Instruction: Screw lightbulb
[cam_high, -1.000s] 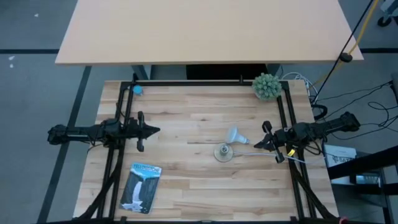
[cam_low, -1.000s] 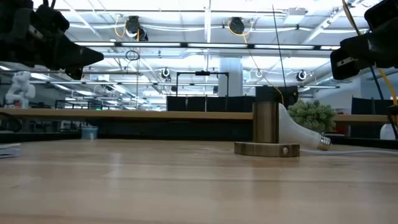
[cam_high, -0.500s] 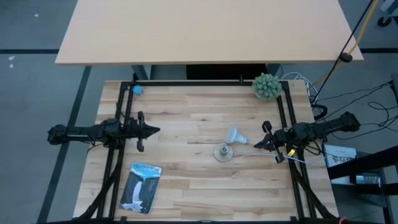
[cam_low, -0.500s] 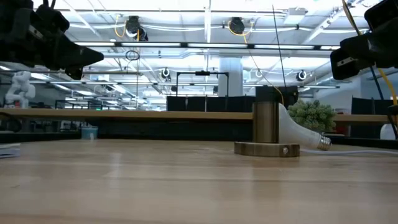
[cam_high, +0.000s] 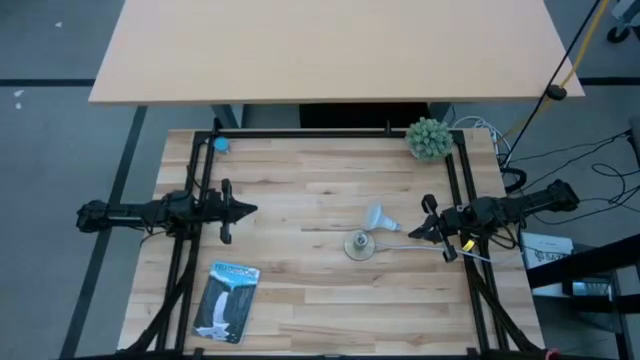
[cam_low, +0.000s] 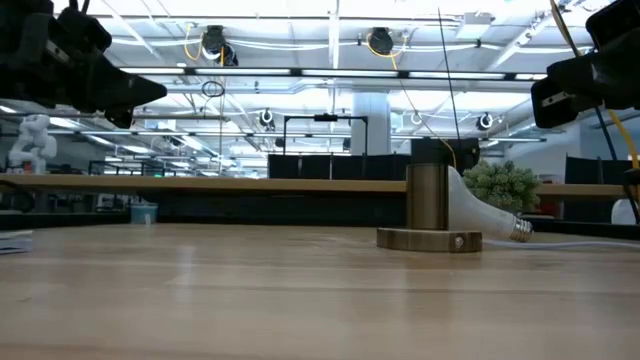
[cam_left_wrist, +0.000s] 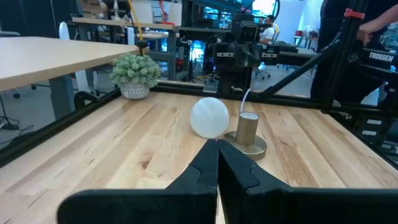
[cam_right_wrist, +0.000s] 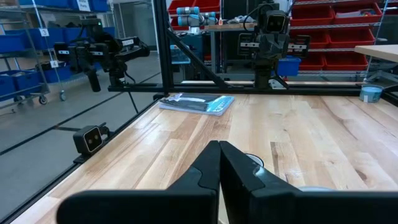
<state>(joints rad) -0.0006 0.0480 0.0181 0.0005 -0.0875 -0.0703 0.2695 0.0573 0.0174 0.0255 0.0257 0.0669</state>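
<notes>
The white lightbulb (cam_high: 377, 215) lies on its side on the wooden table, its globe toward the far left and its neck toward my right gripper. It also shows in the left wrist view (cam_left_wrist: 209, 117) and in the low view (cam_low: 485, 213), behind the socket's brass post (cam_low: 427, 196). My left gripper (cam_high: 250, 209) is shut and empty, raised above the table's left side. My right gripper (cam_high: 414, 232) is shut and empty, raised just right of the socket base.
A small green plant (cam_high: 428, 138) stands at the far right corner. A blue-and-white packet (cam_high: 225, 298) lies near the front left. A roll of blue tape (cam_high: 221, 144) sits at the far left. A white cord (cam_high: 420, 249) runs from the socket base toward the right edge.
</notes>
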